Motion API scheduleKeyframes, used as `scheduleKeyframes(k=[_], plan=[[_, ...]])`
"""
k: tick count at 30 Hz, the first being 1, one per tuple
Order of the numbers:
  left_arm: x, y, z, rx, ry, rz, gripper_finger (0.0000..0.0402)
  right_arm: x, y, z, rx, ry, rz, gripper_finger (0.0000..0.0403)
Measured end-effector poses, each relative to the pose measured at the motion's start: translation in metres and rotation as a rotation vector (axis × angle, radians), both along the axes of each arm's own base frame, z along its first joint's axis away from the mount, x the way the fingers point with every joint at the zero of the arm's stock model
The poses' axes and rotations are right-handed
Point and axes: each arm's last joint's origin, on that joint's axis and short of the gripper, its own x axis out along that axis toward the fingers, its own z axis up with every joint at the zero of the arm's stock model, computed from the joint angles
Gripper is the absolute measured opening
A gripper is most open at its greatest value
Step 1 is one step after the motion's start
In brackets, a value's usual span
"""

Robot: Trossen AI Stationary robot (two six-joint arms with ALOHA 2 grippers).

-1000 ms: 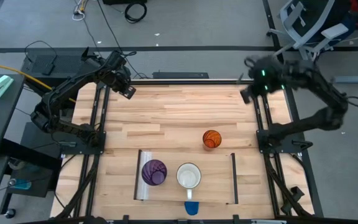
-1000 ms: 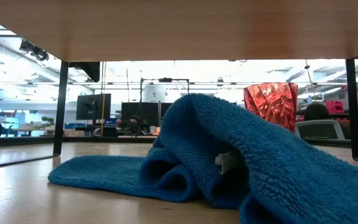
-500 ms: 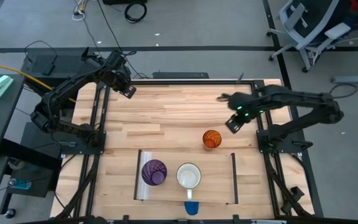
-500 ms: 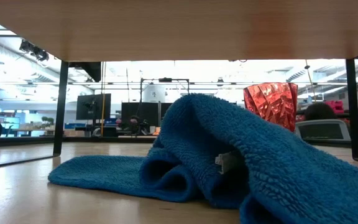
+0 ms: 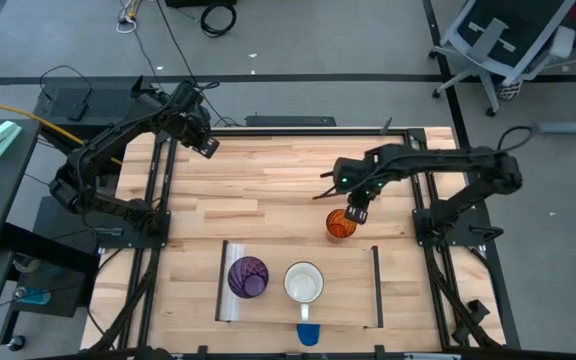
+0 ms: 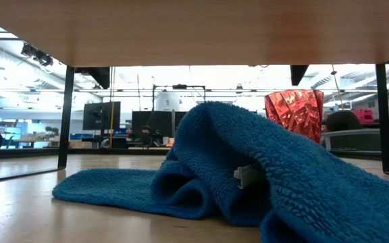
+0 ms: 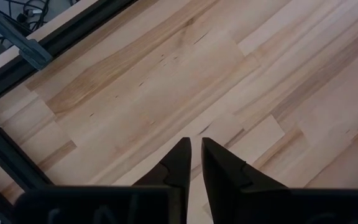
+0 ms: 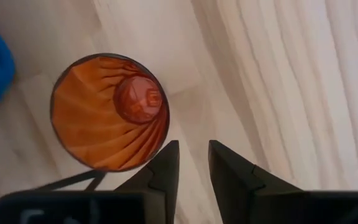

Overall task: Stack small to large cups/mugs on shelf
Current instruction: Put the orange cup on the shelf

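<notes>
The orange tumbler (image 5: 340, 224) stands upright on the slatted tabletop, just beyond the shelf's (image 5: 348, 290) far edge; it also shows in the low view (image 6: 294, 112) and from above in the right wrist view (image 8: 109, 112). The purple tumbler (image 5: 247, 277) and the white mug (image 5: 304, 283) stand side by side on the shelf. My right gripper (image 5: 357, 211) (image 8: 193, 157) hovers just above and to the far right of the orange tumbler's rim, fingers a narrow gap apart, touching nothing. My left gripper (image 5: 207, 146) (image 7: 196, 152) waits shut over the table's far left corner.
A blue towel (image 6: 248, 169) lies bunched at the table's near edge under the shelf, its edge showing from above (image 5: 308, 333). Dark frame rails run along the table's left (image 5: 158, 220) and right (image 5: 423, 215) sides. Bare wood lies between the arms.
My right arm has swung from the table's far right corner leftward and toward the near edge, coming down beside the orange tumbler. The cups and the left arm have stayed still.
</notes>
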Motion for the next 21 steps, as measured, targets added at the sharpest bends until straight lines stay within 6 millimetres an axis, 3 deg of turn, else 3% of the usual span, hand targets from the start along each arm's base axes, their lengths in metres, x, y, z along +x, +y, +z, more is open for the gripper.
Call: scheduleKeyframes(k=[11, 21], plan=[[0.000, 0.000, 0.000, 0.001, 0.001, -0.004, 0.0044, 0.016, -0.001, -0.019, 0.013, 0.051, 0.163, 0.0111], [0.000, 0.000, 0.000, 0.003, 0.001, -0.007, 0.0047, 0.022, -0.001, -0.021, 0.025, 0.014, 0.201, 0.0110]])
